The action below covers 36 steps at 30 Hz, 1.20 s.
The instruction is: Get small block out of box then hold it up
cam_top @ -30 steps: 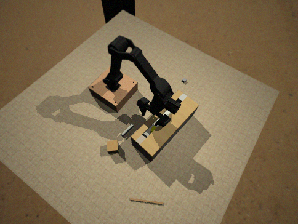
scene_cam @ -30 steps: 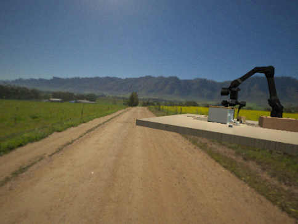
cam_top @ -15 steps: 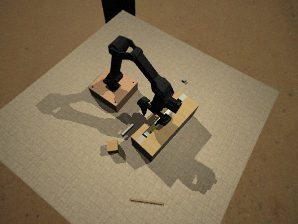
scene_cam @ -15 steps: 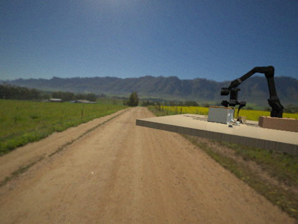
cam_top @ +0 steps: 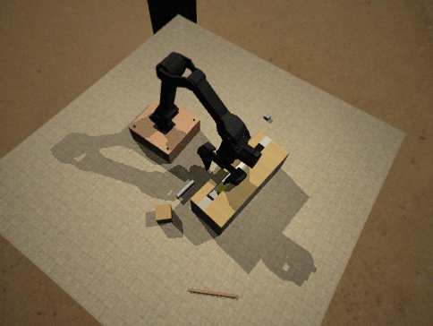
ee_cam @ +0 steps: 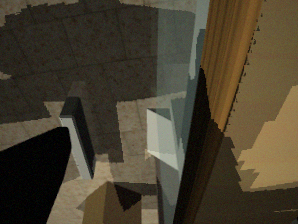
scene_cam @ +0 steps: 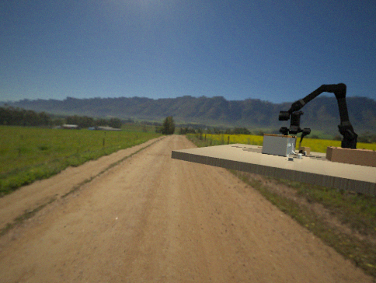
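Note:
The box (cam_top: 266,175) (scene_cam: 274,145) (ee_cam: 231,55) has a wooden top and a clear front facing the arm's base. A yellow-green patch (cam_top: 222,188), seemingly the small block, shows inside toward the box's near-left end, partly hidden by the gripper; I cannot make it out in the wrist view. My gripper (cam_top: 222,170) (scene_cam: 294,134) is open and empty. It straddles the box's front edge, one finger outside the clear front and the other over the top. Only one black finger shows in the wrist view, at the left. Whether a finger touches the box cannot be told.
A white bar (cam_top: 185,189) (ee_cam: 80,145) and a tan block (cam_top: 164,212) (ee_cam: 103,205) stand before the box's front. A small grey piece (cam_top: 267,117) (scene_cam: 290,158) lies beyond its far end. A wooden stick (cam_top: 212,292) lies near the table's near edge. The arm's base block (cam_top: 180,140) (scene_cam: 351,154) stands behind.

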Motion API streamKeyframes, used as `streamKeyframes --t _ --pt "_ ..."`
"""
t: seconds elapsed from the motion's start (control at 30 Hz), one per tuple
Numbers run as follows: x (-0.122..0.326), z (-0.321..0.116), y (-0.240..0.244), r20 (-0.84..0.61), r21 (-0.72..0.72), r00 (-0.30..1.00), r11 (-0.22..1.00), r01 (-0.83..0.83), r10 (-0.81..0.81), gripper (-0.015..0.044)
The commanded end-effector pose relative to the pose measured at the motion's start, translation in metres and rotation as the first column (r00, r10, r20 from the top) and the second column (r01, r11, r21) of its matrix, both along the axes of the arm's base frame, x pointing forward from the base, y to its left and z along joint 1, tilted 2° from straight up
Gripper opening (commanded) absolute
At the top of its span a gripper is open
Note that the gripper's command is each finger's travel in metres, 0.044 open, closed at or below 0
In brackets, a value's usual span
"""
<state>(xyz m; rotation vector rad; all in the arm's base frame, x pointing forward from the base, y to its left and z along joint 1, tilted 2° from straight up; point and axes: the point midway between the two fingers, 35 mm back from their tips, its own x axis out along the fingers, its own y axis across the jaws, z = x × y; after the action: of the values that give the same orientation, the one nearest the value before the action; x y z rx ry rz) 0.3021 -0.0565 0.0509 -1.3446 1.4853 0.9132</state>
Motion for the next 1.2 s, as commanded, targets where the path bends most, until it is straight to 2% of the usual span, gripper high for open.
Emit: streamKeyframes --t 0.0,1.17 --pt "-0.001 0.0 -0.005 -0.002 -0.005 1.0 1.0 -0.003 0.003 0.04" --pt "-0.005 0.0 -0.04 -0.002 -0.008 1.0 1.0 -0.003 0.003 0.04"
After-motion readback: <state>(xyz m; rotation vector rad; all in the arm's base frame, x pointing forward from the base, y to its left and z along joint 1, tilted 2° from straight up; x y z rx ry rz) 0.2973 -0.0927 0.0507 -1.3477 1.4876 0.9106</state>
